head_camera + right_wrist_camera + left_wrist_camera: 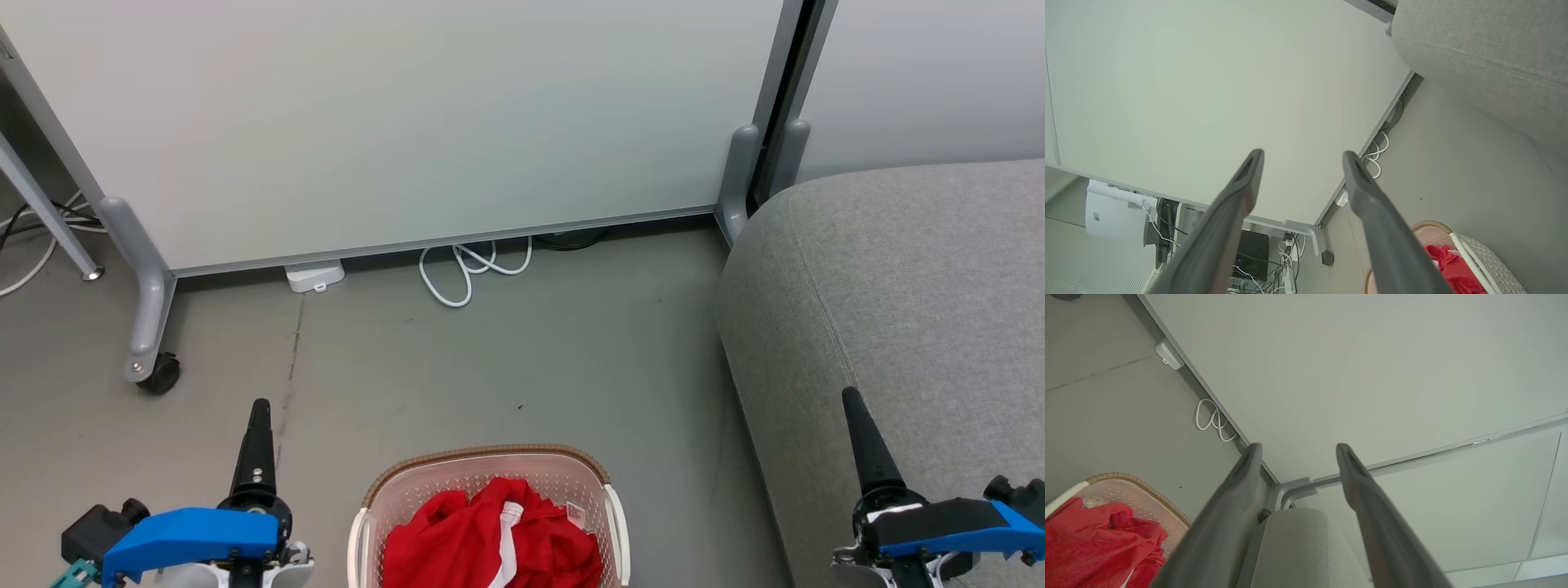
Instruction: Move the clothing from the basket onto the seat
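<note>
Left claw (1299, 448) and right claw (1303, 154) hold their fingers spread, empty; best lower one straight into the basket (490, 451) and pinch the clothing (465, 543) deep.

We see the right gripper (1302, 155), fingers spread wide, before the white partition panel (1208, 102); the grey seat (1486, 53) lies past the panel's end, a looped white cable (1378, 157) at its foot, and the basket (1490, 257) of red clothing (1449, 265) near that foot.
</note>
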`<state>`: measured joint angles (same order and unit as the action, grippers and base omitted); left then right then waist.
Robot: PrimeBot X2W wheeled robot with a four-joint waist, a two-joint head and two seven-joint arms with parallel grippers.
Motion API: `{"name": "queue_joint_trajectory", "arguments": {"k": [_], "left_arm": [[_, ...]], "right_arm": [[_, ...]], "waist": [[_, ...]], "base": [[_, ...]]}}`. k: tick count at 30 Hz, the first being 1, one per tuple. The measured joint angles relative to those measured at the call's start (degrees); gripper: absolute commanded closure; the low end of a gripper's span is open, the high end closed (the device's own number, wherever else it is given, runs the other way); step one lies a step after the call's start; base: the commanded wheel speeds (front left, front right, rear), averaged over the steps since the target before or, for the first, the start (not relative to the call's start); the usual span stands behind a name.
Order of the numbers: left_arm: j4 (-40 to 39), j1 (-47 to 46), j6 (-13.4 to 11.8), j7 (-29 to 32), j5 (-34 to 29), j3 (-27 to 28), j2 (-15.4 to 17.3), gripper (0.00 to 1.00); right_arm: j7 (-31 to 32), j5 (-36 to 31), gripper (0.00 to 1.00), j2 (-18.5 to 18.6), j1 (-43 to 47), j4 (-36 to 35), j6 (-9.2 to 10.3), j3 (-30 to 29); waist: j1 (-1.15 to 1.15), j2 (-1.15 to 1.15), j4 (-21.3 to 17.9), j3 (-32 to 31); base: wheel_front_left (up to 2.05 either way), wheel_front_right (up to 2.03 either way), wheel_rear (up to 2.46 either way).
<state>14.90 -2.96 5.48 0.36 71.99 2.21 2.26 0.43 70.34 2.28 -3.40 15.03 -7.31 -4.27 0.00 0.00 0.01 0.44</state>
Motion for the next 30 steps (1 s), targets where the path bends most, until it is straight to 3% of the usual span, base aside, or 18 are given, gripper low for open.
{"name": "queue_joint_trajectory", "arguments": {"k": [13,30], "left_arm": [[-0.75,-0.02,-1.48,-2.71,-17.39,-3.28,1.23,0.00],[-1.08,-0.68,-3.00,-6.02,-32.31,-7.88,2.97,0.00]], "right_arm": [[-2.82,-17.07,0.00,0.03,0.00,-1.51,0.00,0.89],[-5.92,-32.87,0.00,0.08,0.00,-1.51,-0.02,0.51]], "waist": [[0.00,0.00,0.24,0.21],[0.00,0.00,1.01,0.41]], "base": [[0.00,0.00,0.00],[0.00,0.00,0.00]]}}
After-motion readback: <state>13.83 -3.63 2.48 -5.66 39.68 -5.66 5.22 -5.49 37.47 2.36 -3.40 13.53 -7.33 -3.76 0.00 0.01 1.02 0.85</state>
